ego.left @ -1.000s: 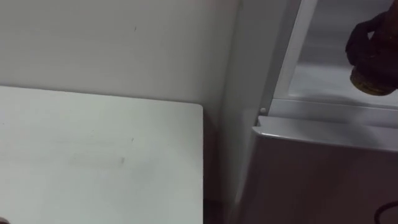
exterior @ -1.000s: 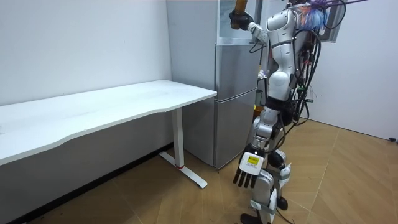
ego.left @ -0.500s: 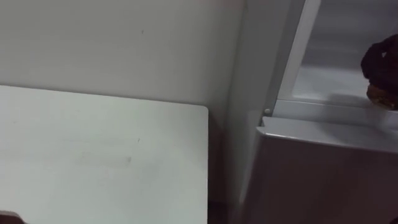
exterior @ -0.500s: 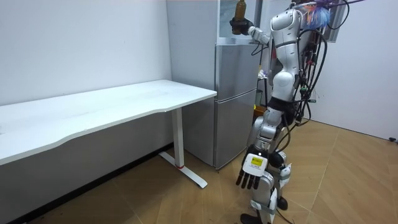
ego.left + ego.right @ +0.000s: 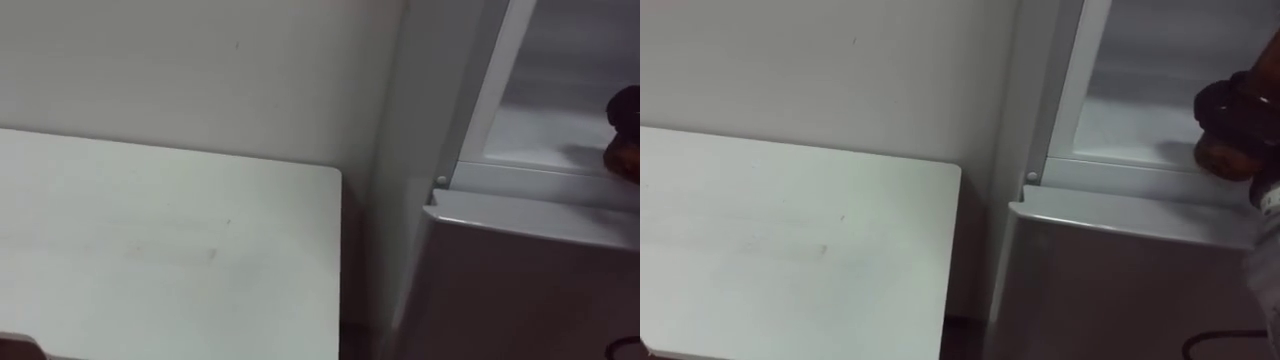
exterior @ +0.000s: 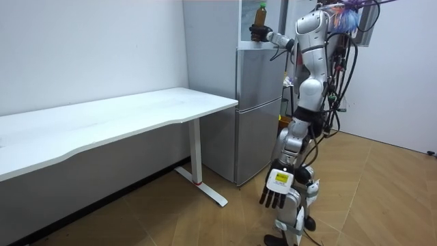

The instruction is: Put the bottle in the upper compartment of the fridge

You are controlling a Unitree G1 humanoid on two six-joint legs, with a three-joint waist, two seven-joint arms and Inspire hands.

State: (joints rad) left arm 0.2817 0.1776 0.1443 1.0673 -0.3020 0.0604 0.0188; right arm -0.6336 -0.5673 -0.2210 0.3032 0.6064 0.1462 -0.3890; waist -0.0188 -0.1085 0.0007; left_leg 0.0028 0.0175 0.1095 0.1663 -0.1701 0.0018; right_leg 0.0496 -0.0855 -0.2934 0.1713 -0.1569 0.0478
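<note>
**Bottle upright at the mouth of the upper fridge, held in the right hand**

The upper compartment of the fridge stands open, and its pale inner floor is bare on the side nearest the counter. The bottle is at the front of that opening, just above the lip where the compartment meets the closed grey lower door. Whether its base rests on the floor of the compartment cannot be told.

The right hand is raised to the opening. Its dark fingers are curled round the bottle's lower part, and the amber base shows beneath them. The left hand hangs low beside the robot's leg with its fingers straight and relaxed, holding nothing.

The robot stands upright on the wooden floor, close to the fridge on the room view's right. The white counter ends in a square corner just beside the fridge's side wall, with a narrow dark gap between them.

The bottle's long axis is vertical, with the cap at the top.
</note>
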